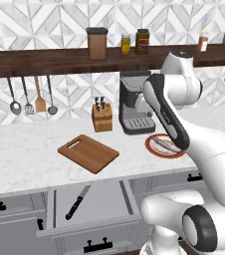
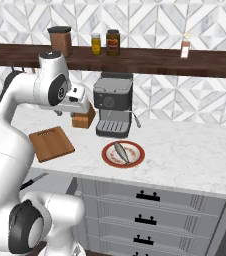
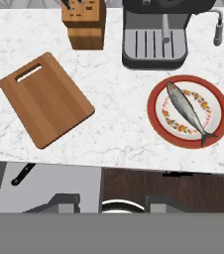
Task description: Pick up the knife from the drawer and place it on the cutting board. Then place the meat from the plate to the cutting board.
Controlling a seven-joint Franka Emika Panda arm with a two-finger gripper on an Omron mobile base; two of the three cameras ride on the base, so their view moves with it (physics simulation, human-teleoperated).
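Observation:
The knife (image 1: 78, 201), black-handled with a grey blade, lies in the pulled-out grey drawer (image 1: 107, 196) below the counter; its handle (image 3: 22, 173) shows in the hand view. The brown cutting board (image 1: 88, 153) (image 3: 45, 99) lies bare on the marble counter. To its right, the red-rimmed plate (image 3: 156, 119) (image 2: 107, 156) carries the silvery fish-shaped meat (image 3: 188, 113) (image 2: 120, 151). My gripper (image 3: 111, 202) hangs high above the counter's front edge, between board and plate. It is open, with nothing between its fingertips.
A coffee machine (image 1: 134, 102) stands behind the plate and a wooden knife block (image 1: 102, 117) behind the board. Utensils (image 1: 32, 97) hang on the wall at left. Jars (image 1: 97, 42) sit on the dark shelf above. Closed drawers (image 2: 145, 207) are at right.

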